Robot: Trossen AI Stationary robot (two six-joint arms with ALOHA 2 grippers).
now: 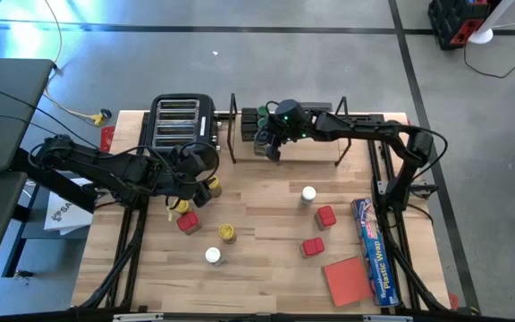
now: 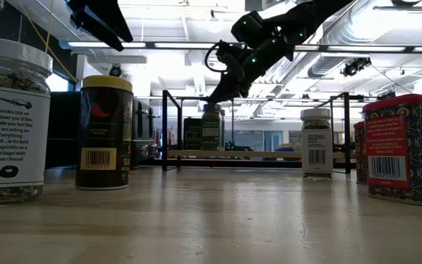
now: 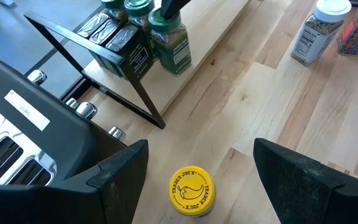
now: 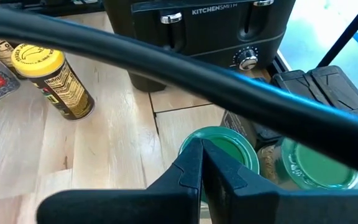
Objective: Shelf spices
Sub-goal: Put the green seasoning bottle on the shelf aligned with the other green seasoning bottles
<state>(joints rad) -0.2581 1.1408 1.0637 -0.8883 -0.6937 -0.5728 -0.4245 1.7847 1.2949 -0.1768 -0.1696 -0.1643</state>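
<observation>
- My right tool [image 1: 269,150] hung over the shelf [image 1: 347,143], its fingers pressed together just above a green-lidded jar [image 4: 219,149], gripping nothing.
- Directly under that tool, three green-lidded jars stood side by side on the shelf board, with dark square tins [image 1: 249,118] packed behind them; I could not count those surely.
- My left tool [image 3: 201,165] hovered with fingers spread wide apart, straddling one yellow-lidded jar [image 3: 192,190] standing on the counter [image 1: 266,201] beside the toaster [image 1: 182,123].
- Farther out from both tools, loose on the counter, I counted two white-lidded jars [image 1: 308,194], two more yellow-lidded jars [image 1: 227,233] and three red square tins [image 1: 325,216].
</observation>
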